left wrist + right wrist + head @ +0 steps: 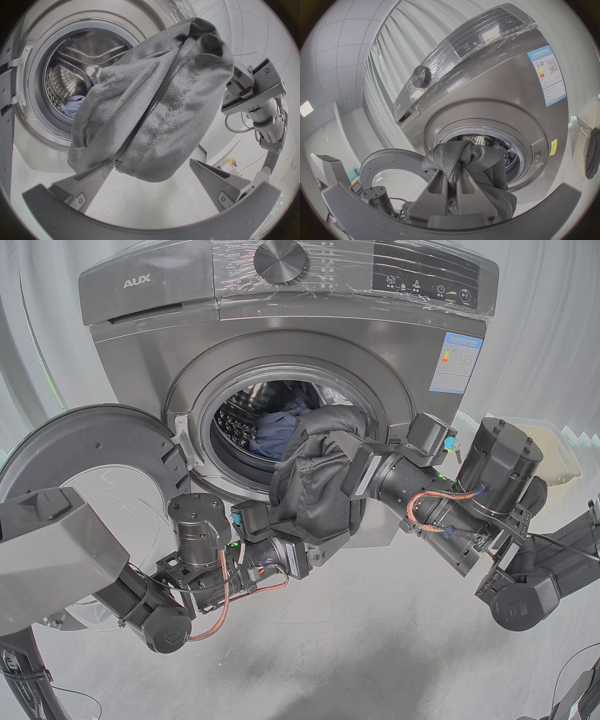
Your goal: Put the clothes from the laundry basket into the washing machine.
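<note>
Fingers of our left gripper (150,164) stand wide apart nearest to us, holding nothing. The lower edge of the dark grey garment (156,103) brushes one of them and sags between the two. In the head view this gripper (322,537) sits low, under the bottom of the hanging cloth and below the lip of the opening.

Above it the garment (312,484) runs as one long bundle. Its long axis is nearly upright, leaning up and away toward the machine. Our right gripper (453,175) has its fingers pressed together on the bunched top end. In the head view that gripper (340,443) is at the lower right rim of the drum opening (262,421), so it is the nearer one to the target. We judge that only the top of the garment has reached the mouth and that most of it hangs outside, in front of the washing machine (281,340).

From the right gripper the drum lies farther in and toward our left, so we think the next move must carry the top end that way while the tail is lifted over the lip.

Deeper in, a blue garment (275,430) lies in the drum. The door (94,452) is swung open to our left. The laundry basket (589,131) stands beside the machine on our right, with a dark piece (593,153) draped on its edge.
</note>
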Robot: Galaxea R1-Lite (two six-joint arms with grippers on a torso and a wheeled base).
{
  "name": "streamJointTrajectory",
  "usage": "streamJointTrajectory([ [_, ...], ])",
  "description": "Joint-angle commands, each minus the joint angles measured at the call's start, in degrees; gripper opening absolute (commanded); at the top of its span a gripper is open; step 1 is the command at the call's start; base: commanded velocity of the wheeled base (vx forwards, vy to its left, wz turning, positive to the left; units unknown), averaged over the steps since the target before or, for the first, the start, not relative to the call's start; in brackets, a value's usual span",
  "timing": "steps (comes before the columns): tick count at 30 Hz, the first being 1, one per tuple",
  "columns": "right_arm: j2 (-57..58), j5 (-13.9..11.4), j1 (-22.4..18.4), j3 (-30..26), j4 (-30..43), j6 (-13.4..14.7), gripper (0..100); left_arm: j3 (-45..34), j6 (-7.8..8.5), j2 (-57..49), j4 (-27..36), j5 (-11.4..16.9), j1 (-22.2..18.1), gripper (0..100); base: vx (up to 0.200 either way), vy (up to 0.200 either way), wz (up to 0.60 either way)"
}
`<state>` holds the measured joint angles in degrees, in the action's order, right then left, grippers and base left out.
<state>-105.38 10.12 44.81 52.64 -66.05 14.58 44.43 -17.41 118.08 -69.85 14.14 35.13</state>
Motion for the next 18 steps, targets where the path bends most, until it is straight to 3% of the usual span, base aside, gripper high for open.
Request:
streamJointTrajectory([
  [1,0.08,-0.01,0.10,0.01,-0.05,0.01,0,1.44,-0.08,0.75,-0.11,0.01,-0.15,100,0.000,0.000,0.00],
  [12,-0.09,-0.01,0.01,-0.17,-0.05,0.01,0,3.03,0.01,1.45,-3.36,-0.25,0.81,100,0.000,0.000,0.00],
  [13,-0.09,-0.01,0.01,-0.17,-0.05,0.01,0,2.94,0.09,1.54,-3.71,-0.61,0.81,0,0.000,0.000,0.00],
  [18,-0.53,-0.01,0.01,-0.61,-0.05,0.10,0,1.62,0.27,1.63,-5.82,-2.45,0.81,0,0.000,0.000,0.00],
])
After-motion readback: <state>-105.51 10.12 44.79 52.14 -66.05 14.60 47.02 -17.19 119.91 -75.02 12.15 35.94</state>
